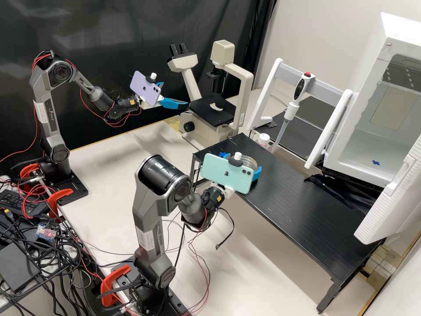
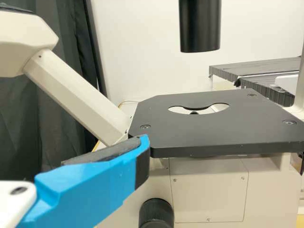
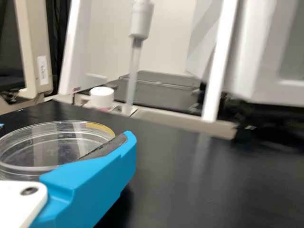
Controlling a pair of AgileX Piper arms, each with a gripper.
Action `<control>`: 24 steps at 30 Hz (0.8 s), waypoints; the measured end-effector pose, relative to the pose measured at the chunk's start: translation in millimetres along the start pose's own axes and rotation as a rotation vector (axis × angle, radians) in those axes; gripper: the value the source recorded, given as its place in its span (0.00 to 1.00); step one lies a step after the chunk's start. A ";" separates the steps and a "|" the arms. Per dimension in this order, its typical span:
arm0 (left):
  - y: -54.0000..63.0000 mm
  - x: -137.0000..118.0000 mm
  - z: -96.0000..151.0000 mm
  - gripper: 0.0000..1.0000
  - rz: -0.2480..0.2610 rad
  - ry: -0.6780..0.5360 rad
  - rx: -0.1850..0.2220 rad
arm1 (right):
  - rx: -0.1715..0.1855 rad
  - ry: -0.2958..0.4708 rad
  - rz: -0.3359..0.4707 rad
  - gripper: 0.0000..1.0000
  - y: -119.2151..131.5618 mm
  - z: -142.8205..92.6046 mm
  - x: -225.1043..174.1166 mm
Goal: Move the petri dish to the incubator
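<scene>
Laboratory, likely for cell or culture work

Site reads as a lab. Cream microscope (image 1: 243,94) with twin eyepieces (image 1: 177,49) and a flat black stage (image 2: 213,137). Beside it, a pipette (image 1: 291,110) at a white-sided stand (image 1: 326,84); white-capped container (image 3: 101,96) near its tip. Incubator (image 1: 374,49), white, door (image 1: 390,206) open, by the black bench (image 1: 302,215). Clear, round petri dish (image 3: 42,142) at that bench. Two robot arms mounted at a pale tabletop (image 1: 109,164), cables (image 1: 48,267) heaped nearby: an automation setup among lab instruments
</scene>
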 end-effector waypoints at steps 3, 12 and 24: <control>0.0 0.0 0.0 1.00 0.000 0.000 0.000 | 0.024 -0.046 0.088 0.00 22.4 14.1 -6.3; 0.0 0.0 0.0 1.00 0.000 0.000 0.000 | 0.014 -0.096 0.305 0.00 94.2 43.7 20.1; 0.0 0.0 0.0 1.00 0.000 0.000 0.000 | 0.013 -0.256 0.324 0.00 161.3 74.3 96.1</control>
